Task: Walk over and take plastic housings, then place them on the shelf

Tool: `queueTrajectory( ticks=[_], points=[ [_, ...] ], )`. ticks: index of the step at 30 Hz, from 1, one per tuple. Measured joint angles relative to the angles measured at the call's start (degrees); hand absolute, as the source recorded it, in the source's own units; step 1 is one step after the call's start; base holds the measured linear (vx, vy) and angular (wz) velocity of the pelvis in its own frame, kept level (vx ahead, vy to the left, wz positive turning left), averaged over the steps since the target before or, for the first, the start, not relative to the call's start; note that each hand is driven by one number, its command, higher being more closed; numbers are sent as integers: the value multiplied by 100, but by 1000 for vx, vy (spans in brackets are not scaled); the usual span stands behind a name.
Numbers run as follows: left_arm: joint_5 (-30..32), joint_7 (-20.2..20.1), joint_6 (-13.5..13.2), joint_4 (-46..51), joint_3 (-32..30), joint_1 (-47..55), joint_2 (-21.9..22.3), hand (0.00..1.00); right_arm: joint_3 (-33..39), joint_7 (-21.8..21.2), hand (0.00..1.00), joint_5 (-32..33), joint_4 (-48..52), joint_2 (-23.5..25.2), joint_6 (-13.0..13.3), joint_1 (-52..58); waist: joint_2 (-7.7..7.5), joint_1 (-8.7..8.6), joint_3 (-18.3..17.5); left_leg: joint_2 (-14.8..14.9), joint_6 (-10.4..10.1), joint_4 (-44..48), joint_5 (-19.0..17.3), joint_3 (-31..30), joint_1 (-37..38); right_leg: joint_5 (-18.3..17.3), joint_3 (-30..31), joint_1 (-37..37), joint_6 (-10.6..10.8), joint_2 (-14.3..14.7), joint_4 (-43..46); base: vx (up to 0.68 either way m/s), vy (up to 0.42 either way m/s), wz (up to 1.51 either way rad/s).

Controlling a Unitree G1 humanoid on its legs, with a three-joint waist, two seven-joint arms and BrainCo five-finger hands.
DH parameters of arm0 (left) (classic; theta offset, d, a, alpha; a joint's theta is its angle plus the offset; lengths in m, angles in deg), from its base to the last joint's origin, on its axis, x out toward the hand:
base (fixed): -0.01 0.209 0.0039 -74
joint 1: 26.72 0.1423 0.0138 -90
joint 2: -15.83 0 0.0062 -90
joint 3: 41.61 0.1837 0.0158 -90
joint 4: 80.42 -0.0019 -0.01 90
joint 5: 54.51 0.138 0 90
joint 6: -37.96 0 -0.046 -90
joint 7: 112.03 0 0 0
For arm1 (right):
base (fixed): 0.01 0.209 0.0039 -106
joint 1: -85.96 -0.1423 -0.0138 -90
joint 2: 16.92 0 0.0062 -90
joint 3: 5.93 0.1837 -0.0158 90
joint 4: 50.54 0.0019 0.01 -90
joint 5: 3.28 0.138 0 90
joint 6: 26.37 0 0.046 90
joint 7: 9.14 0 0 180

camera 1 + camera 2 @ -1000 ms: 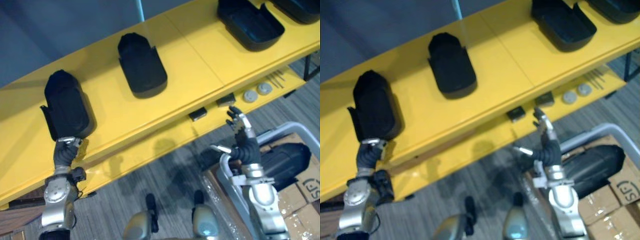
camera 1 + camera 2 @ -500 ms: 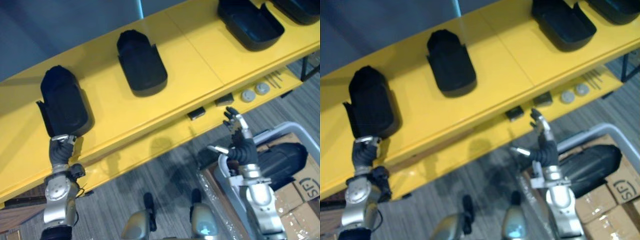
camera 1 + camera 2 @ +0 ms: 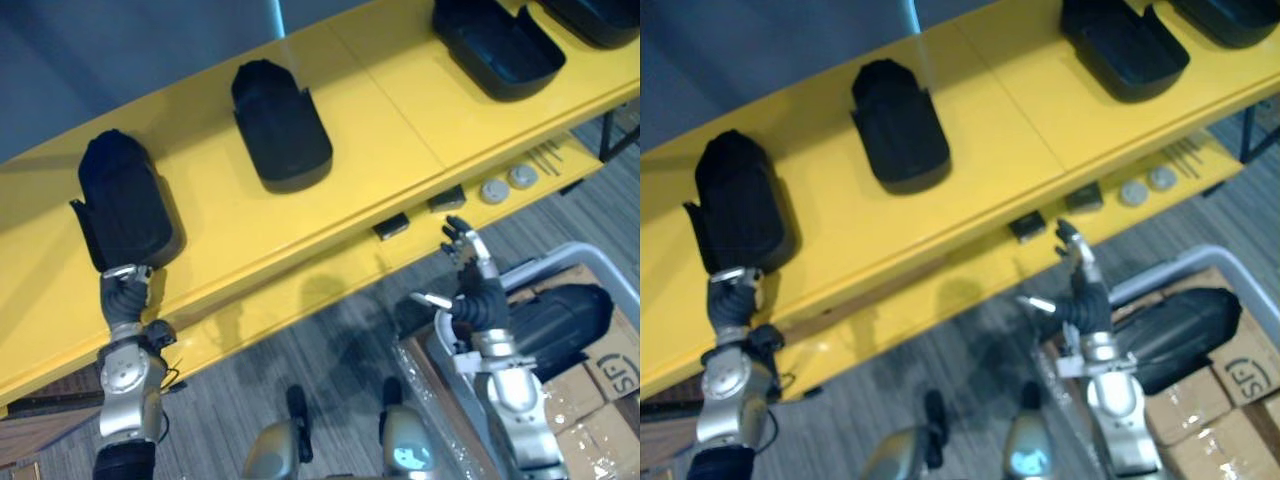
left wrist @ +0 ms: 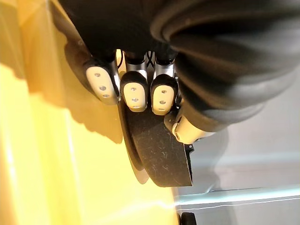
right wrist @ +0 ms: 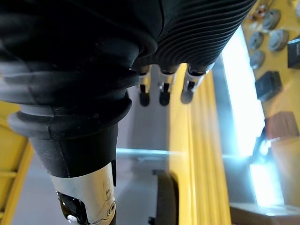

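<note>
The leftmost black plastic housing (image 3: 125, 205) lies on the yellow shelf (image 3: 380, 110). My left hand (image 3: 124, 292) is at its near end, fingers curled on the rim (image 4: 133, 91), and the housing (image 4: 159, 154) rests on the shelf past them. Two more housings (image 3: 282, 125) (image 3: 497, 45) lie further right on the shelf, and a fourth (image 3: 600, 15) sits at the far corner. My right hand (image 3: 470, 275) hangs in front of the shelf's lower ledge, fingers straight (image 5: 161, 89), holding nothing.
The lower ledge carries two small black blocks (image 3: 393, 227) and two grey discs (image 3: 495, 190). A grey bin (image 3: 590, 262) at my lower right holds another black housing (image 3: 565, 315), with cardboard boxes (image 3: 610, 375) beside it.
The leftmost housing and my left hand have shifted slightly left and back along the shelf. My right hand has drifted a little to the left.
</note>
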Motion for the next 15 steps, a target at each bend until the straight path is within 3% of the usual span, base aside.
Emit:
queueTrajectory(
  ticks=[15],
  points=[
    [-265, 246, -170, -162, -10, -181, 4, 100, -13, -2, 0, 3, 0, 20, 0, 6, -81, -9, 41, 0, 0, 0, 0, 105, 42, -9, 127, -60, -8, 4, 88, -9, -1, -3]
  ],
)
